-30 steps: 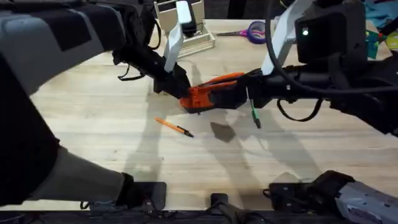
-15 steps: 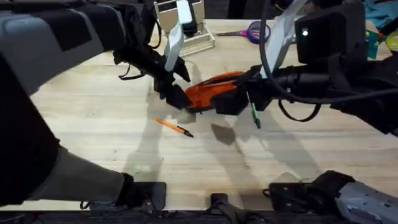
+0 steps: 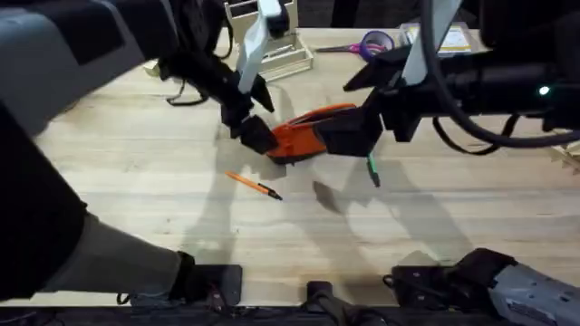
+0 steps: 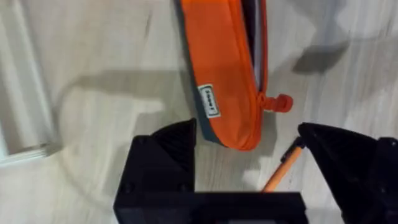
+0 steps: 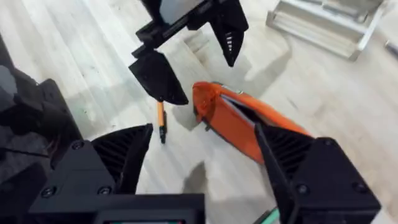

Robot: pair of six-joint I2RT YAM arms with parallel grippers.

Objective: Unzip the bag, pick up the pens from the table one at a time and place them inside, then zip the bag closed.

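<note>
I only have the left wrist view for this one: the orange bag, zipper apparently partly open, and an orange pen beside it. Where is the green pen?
Observer: The green pen lies on the table just off the end of the bag that faces the right arm. The orange pen lies off the other end.
Operator: And what is the right arm doing?
Observer: The right gripper hangs over that same end of the bag, fingers open and holding nothing.
</note>
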